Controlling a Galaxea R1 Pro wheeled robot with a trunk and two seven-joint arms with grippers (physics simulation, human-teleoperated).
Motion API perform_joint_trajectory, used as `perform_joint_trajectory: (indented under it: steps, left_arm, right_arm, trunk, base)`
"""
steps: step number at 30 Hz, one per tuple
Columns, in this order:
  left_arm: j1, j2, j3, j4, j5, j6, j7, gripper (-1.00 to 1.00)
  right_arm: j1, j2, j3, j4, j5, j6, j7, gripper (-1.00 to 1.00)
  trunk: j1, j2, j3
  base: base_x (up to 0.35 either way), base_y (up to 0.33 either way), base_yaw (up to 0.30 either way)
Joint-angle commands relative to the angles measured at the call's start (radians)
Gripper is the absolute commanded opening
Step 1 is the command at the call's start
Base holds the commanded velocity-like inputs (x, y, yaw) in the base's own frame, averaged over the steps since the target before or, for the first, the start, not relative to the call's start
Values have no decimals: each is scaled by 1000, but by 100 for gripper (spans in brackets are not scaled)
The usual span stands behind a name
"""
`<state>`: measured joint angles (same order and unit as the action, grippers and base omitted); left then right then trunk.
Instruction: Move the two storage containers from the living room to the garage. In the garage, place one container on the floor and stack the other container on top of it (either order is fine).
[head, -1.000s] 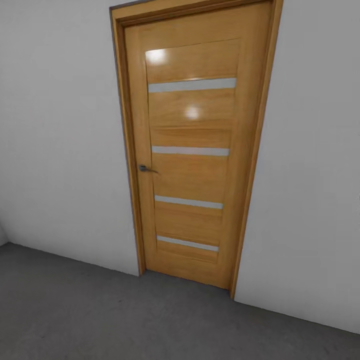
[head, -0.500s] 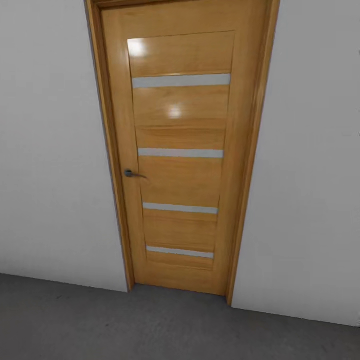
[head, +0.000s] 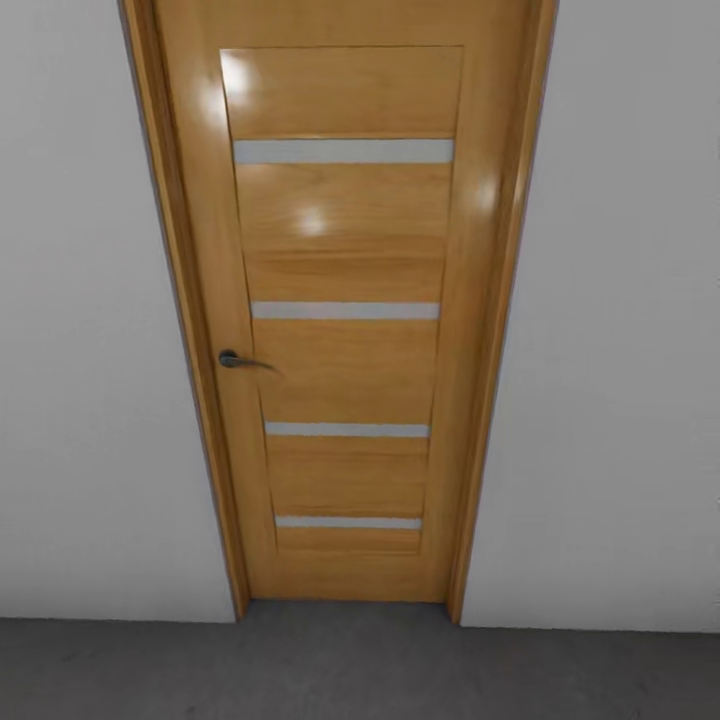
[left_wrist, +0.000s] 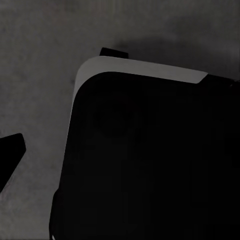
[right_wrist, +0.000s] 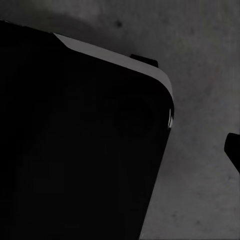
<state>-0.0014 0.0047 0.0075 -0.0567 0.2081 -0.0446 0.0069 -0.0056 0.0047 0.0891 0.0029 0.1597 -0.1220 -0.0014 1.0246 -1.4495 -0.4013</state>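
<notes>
The two storage containers are out of view. In the head view I face a closed wooden door (head: 345, 350) with a dark lever handle (head: 235, 359), set in a white-grey wall above a strip of dark grey floor (head: 350, 670). The left wrist view looks down at the same rough grey floor (left_wrist: 35, 75) and at my dark, white-edged base (left_wrist: 150, 165), with one black fingertip (left_wrist: 10, 152) at the picture's edge. In the right wrist view another black fingertip (right_wrist: 233, 150) pokes in beside the base (right_wrist: 75, 140). Nothing is seen held in either.
White-grey wall (head: 90, 350) stands on both sides of the door frame (head: 495, 350). The door has four pale horizontal strips. The floor between me and the door is a narrow band.
The whole head view has shifted: the camera has turned and come closer, so the door now stands nearly square in front and larger. The door itself stays shut.
</notes>
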Motion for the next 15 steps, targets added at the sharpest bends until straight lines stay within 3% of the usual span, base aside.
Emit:
perform_joint_trajectory:
  steps: [1,7,15]
  left_arm:
    - [0,0,0,0,5,-2,1,100]
    - [0,0,0,0,5,-3,1,100]
    - [0,0,0,-1,5,-9,1,100]
  right_arm:
    - [-1,0,7,1,0,-2,0,100]
    - [-1,0,5,1,-1,-2,0,100]
    - [-1,-3,8,1,0,-2,0,100]
  trunk:
    - [0,0,-1]
    - [0,0,-1]
    - [0,0,-1]
  base:
    - [238,282,-245]
    - [235,283,-223]
    - [227,285,-42]
